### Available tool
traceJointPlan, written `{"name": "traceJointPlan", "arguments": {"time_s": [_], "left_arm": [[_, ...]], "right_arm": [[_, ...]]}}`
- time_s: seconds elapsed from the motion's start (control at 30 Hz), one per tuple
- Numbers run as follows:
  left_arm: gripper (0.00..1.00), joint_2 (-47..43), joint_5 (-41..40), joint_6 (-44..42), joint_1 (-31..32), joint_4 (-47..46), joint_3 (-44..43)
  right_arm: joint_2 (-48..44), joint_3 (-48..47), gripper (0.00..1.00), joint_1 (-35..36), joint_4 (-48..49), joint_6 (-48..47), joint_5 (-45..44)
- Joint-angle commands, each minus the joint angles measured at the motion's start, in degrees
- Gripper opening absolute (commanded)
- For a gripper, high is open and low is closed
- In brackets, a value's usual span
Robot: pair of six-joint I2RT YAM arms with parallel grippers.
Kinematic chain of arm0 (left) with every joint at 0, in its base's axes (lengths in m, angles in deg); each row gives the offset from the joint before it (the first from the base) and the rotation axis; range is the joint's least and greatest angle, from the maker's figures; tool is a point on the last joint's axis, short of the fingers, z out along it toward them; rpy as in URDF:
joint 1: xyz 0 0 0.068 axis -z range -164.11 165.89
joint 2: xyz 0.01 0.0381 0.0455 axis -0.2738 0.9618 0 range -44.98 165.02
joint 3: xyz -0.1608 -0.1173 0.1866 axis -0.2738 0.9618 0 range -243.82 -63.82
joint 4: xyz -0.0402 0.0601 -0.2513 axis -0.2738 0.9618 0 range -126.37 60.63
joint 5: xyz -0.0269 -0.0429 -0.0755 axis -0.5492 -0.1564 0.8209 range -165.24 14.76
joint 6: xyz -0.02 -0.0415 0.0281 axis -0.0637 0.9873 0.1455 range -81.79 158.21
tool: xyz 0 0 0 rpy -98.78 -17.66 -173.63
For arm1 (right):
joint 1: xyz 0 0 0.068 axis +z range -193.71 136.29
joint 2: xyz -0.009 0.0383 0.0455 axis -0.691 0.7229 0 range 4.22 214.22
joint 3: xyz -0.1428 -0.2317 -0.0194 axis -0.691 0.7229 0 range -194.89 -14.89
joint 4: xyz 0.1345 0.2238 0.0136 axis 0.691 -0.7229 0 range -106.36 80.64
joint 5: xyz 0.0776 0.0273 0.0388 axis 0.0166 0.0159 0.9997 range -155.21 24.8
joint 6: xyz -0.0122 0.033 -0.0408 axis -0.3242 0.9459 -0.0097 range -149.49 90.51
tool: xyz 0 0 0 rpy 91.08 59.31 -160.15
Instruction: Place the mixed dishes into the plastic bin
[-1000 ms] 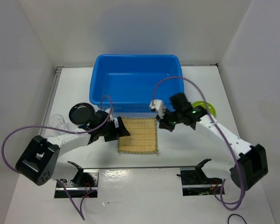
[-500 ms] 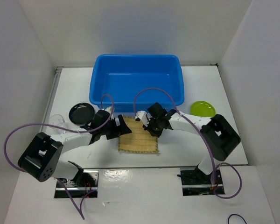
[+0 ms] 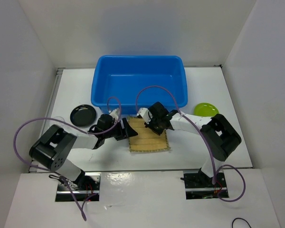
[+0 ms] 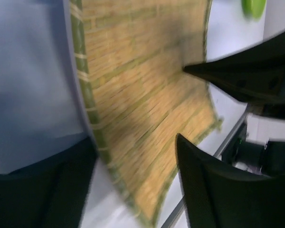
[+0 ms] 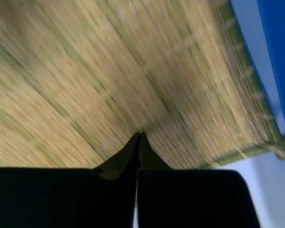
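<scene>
The tan woven mat (image 3: pixel 149 139) lies skewed on the table just in front of the blue plastic bin (image 3: pixel 137 88). My left gripper (image 3: pixel 127 129) is open at the mat's left edge; in the left wrist view the mat (image 4: pixel 142 95) runs between its spread fingers (image 4: pixel 218 190), its near edge lifted. My right gripper (image 3: pixel 150 125) is shut, its tips (image 5: pixel 139 136) pressed down on the mat (image 5: pixel 109 71) near its far edge. The lime-green plate (image 3: pixel 205 109) sits on the table at the right. I cannot make out any clear glasses.
A round black plate (image 3: pixel 83 115) lies left of the bin. The bin's blue wall (image 5: pixel 280 47) stands close beside the right gripper. Purple cables loop over both arms. White walls close in the table on three sides.
The right gripper came down onto the mat. The left gripper pushed right, and the mat shifted right and turned askew.
</scene>
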State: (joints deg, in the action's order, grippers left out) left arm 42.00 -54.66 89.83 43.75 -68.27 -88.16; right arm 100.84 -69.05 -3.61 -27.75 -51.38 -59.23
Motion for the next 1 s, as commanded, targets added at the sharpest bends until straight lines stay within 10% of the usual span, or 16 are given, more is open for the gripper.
{"name": "traceJointPlan", "arguments": {"time_s": [0.0,0.2,0.67,0.97], "left_arm": [[0.71,6.8,8.7,-0.6,2.5,1.3,2.9],[0.21,7.1,11.3,-1.2,2.5,0.2,2.3],[0.00,6.0,11.9,-0.6,3.5,-1.1,1.7],[0.00,-12.5,8.8,-6.3,3.5,23.9,-2.9]], "right_arm": [[3.2,2.2,0.00,0.7,-0.7,0.3,1.8],[0.7,2.2,0.00,-2.3,-0.7,0.3,4.4],[0.1,2.2,0.00,-4.2,-2.3,-1.3,6.2],[-11.1,1.6,0.00,-17.2,-4.7,-1.8,17.4]]}}
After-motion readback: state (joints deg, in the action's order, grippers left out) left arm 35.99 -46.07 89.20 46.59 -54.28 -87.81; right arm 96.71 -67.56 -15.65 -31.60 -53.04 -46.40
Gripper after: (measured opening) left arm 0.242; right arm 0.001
